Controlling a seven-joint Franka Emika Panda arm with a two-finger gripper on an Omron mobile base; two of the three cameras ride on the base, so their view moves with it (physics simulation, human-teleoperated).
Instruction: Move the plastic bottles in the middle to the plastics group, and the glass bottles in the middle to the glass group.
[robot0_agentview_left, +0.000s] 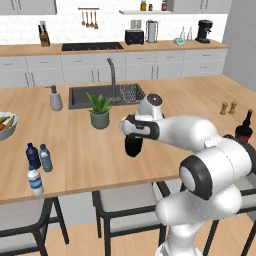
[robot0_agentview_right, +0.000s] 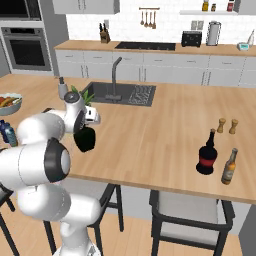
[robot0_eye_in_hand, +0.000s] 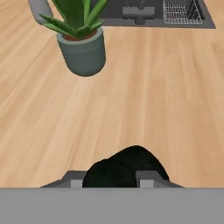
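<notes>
My gripper (robot0_agentview_left: 133, 136) is shut on the neck of the squat all-black glass bottle (robot0_agentview_left: 133, 147), near the middle of the wooden counter (robot0_agentview_left: 90, 155). In the hand view the black bottle (robot0_eye_in_hand: 127, 168) bulges between my gripper's (robot0_eye_in_hand: 111, 179) fingertips. Whether the bottle rests on the wood or hangs just above it I cannot tell. At the far left stand the navy bottle (robot0_agentview_left: 32, 155), the pale blue-grey plastic bottle (robot0_agentview_left: 46, 158) and the clear-white one with a blue band (robot0_agentview_left: 35, 181). The red-labelled glass bottle (robot0_agentview_right: 206, 156) stands far right.
A potted plant (robot0_agentview_left: 100, 111) stands just behind the gripper, in front of the sink (robot0_agentview_left: 85, 96) and its tap (robot0_agentview_left: 112, 75). An amber bottle (robot0_agentview_right: 229, 167) is beside the red-labelled one, with salt and pepper shakers (robot0_agentview_right: 226, 125) behind. A fruit bowl (robot0_agentview_left: 6, 125) sits far left.
</notes>
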